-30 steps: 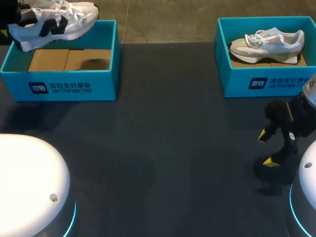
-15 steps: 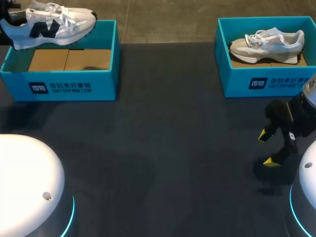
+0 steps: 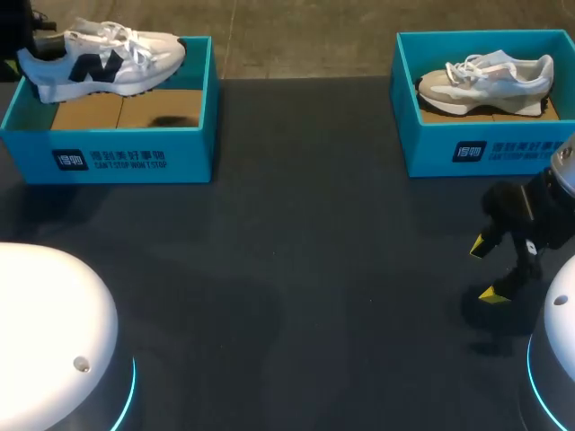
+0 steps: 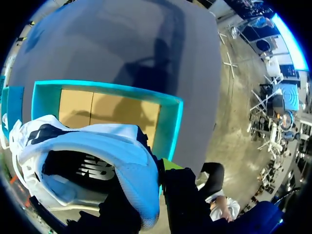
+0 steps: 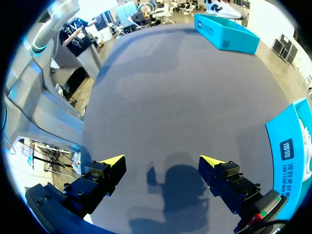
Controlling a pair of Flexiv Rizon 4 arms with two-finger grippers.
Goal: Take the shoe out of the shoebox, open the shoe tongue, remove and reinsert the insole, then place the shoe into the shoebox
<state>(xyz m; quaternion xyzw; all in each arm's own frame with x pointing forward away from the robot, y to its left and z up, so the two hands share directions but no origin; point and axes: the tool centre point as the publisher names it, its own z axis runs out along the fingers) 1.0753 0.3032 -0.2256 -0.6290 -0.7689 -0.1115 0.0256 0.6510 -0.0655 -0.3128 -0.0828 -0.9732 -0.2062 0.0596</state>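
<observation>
A white sneaker with a dark navy logo (image 3: pixel 108 61) hangs roughly level just over the left teal shoebox (image 3: pixel 135 160), toe pointing right, casting a small shadow on the brown cardboard floor. My left gripper (image 3: pixel 40 38) is shut on its heel collar. The left wrist view looks down past the sneaker (image 4: pixel 107 151) held in that gripper (image 4: pixel 157 171) into the shoebox (image 4: pixel 173 127) below. My right gripper (image 3: pixel 485 269) stands open low over the table at the front right, with nothing between its fingers (image 5: pixel 161 161).
A second teal shoebox (image 3: pixel 485 151) at the back right holds a grey-white sneaker (image 3: pixel 490 79); its wall (image 5: pixel 291 151) is close beside my right gripper. Dark tabletop spreads between the boxes. White arm bases occupy both front corners.
The left gripper has lowered the sneaker toward the left shoebox and levelled it, shifting it slightly right. The right arm has not moved.
</observation>
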